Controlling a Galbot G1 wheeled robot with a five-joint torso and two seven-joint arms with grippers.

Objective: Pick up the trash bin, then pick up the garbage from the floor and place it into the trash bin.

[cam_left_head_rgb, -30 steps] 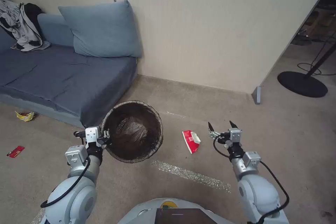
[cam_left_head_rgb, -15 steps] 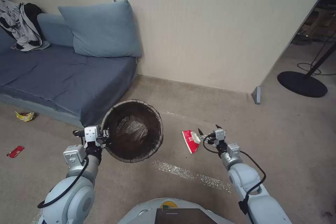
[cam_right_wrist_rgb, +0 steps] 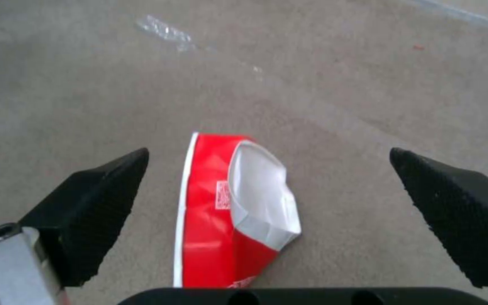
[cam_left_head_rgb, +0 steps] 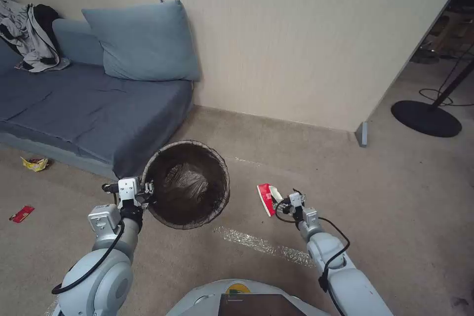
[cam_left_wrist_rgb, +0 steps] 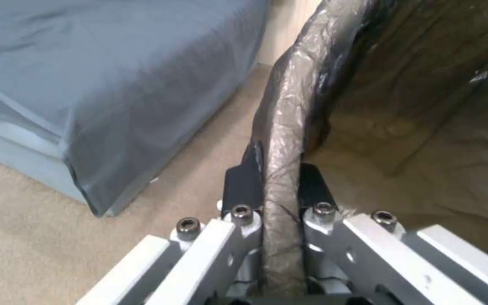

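- On the carpet (cam_left_head_rgb: pixel 395 197) in front of the robot, a flattened red-and-white carton (cam_left_head_rgb: pixel 267 196) lies beside the bin (cam_left_head_rgb: pixel 186 183), a little apart from it.
- Its long side runs away from the robot, toward the wall (cam_left_head_rgb: pixel 306 39); the white crumpled part faces the right arm.
- The right gripper (cam_right_wrist_rgb: pixel 269 186) is low over the carton, its black ribbed fingers (cam_right_wrist_rgb: pixel 97 199) spread wide on both sides, not touching it.
- The left gripper (cam_left_wrist_rgb: pixel 278 186) is clamped on the bin rim, on the wrinkled dark bag.
- The bin is round, its mouth facing up, near the blue sofa (cam_left_head_rgb: pixel 74 103).
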